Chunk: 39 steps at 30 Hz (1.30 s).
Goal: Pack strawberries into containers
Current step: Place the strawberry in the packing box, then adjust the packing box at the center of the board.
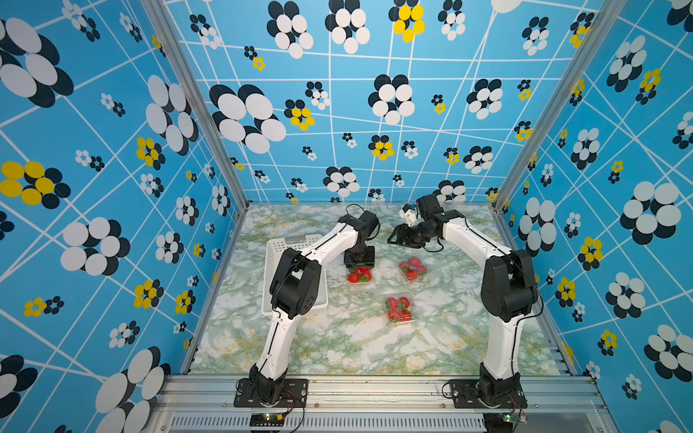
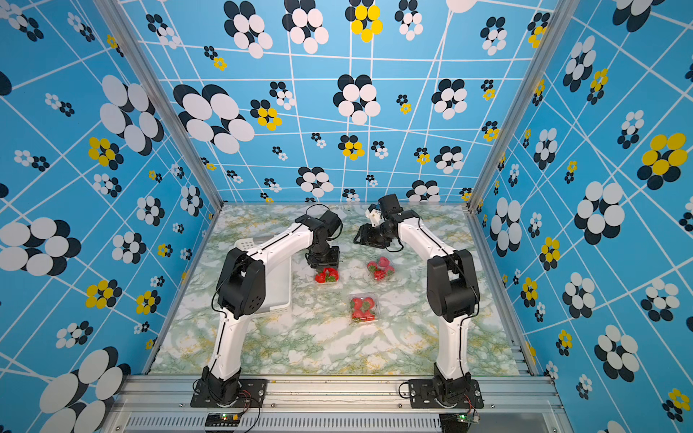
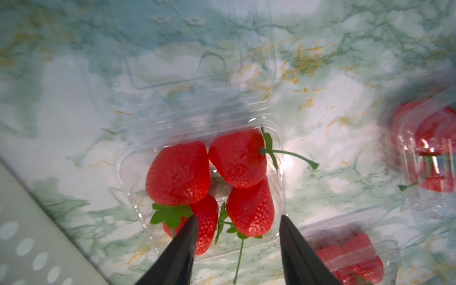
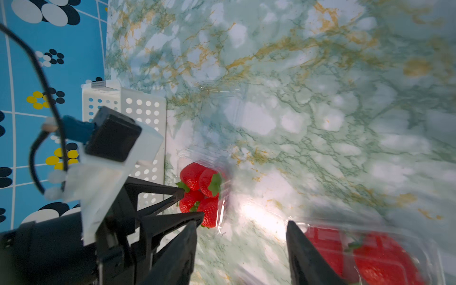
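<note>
Strawberries (image 3: 177,172), four of them, lay in the open container (image 3: 277,177) straight below my left pincer (image 3: 238,217) in my left wrist view. The pincer's two fingers stood apart with nothing between them, hovering over the berries. The container's lid (image 3: 197,61) lay folded flat on the marbled table (image 3: 345,148) beyond the tips, and one green stem poked out over the rim. Off to one side of the pincer sat a second container (image 3: 419,153) and a third container (image 3: 357,259), both showing red berries through clear plastic. On the opposite side a corner of the white perforated basket (image 3: 37,246) showed.

In my right wrist view my right pincer (image 4: 241,222) was likewise spread and held nothing, with only table between its fingers. Ahead of its tips I saw the open container with its four berries and my left pincer poised over it, the basket just past that. Just beside one finger lay a blurred container (image 4: 370,246) full of red berries; which of the two it was I could not tell.

In both top views my left pincer pointed straight down over the open container, with the basket beside my left arm. My right pincer (image 1: 392,238) was turned sideways toward the left arm, apart from every berry. The second container (image 1: 412,269) sat on the table on the base side of it, and the third container (image 1: 400,308) lay nearer my base than that.
</note>
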{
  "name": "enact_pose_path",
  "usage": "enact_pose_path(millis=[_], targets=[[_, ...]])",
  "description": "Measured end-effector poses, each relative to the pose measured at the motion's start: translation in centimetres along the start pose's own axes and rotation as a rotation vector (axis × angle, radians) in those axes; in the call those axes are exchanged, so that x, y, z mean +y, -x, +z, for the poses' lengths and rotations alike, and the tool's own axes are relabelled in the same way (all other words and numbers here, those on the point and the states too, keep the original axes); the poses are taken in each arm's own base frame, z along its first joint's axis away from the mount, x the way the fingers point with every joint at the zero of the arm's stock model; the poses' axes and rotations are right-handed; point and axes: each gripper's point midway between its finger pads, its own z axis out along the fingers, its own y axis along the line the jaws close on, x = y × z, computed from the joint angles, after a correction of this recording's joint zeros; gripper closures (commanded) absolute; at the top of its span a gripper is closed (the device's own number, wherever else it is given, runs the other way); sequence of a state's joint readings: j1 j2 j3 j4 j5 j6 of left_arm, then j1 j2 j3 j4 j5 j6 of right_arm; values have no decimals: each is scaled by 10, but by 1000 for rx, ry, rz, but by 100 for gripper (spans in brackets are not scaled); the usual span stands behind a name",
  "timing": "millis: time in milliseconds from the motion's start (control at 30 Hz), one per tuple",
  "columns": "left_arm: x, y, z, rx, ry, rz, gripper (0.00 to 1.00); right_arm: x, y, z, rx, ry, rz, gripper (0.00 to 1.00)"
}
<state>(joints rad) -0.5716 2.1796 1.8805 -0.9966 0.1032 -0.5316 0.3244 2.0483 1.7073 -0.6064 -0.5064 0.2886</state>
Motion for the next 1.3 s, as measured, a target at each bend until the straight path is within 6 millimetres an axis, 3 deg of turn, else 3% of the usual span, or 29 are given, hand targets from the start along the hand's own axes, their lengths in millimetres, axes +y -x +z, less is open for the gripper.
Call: enact_pose_path(millis=[200, 267, 367, 533, 633, 833, 900, 1300], targets=[[8, -12, -59, -130, -79, -39, 50, 14, 7, 30, 44, 89, 4, 41], [15, -27, -78, -159, -120, -67, 51, 15, 8, 46, 64, 117, 13, 41], [25, -53, -86, -164, -162, -115, 53, 14, 6, 69, 97, 136, 29, 41], [29, -91, -58, -84, -205, -186, 55, 21, 4, 92, 129, 153, 34, 39], [20, -100, -42, -40, -226, -194, 56, 27, 11, 97, 122, 161, 31, 38], [-4, -105, -19, -6, -284, -202, 56, 32, 24, 98, 101, 167, 41, 37], [-7, -104, -13, -4, -298, -212, 60, 31, 26, 99, 101, 167, 45, 37], [-2, -103, 33, 20, -288, -247, 64, 21, 31, 123, 117, 160, 78, 37]])
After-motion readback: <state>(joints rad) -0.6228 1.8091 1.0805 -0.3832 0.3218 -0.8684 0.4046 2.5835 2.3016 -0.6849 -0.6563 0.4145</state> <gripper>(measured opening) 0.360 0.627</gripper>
